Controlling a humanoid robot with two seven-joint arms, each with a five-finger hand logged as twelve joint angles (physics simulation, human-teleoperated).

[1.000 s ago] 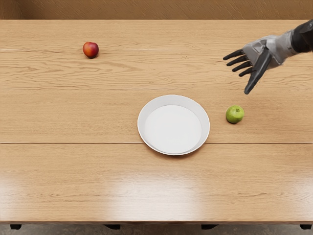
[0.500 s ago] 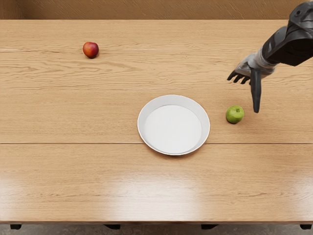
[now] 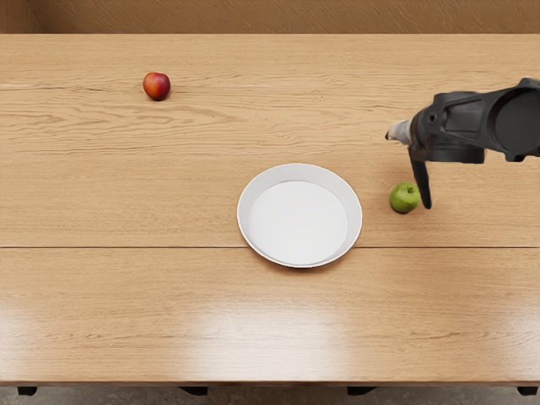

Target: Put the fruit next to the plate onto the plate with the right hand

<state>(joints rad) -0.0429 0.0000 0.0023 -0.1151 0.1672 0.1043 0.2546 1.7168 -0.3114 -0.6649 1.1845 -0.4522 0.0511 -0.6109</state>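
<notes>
Wood table [image 3: 169, 295], plate [image 3: 243, 216] ctr; R hand [image 3: 418, 173] by green apple [image 3: 403, 198].

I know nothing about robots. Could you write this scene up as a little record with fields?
table: wooden
plate: white, nothing on it, mid-table
green apple: on the table just right of the plate, not touching it
red apple: far back left
right hand: open, close above the green apple, holding nothing
left arm: out of view
</notes>
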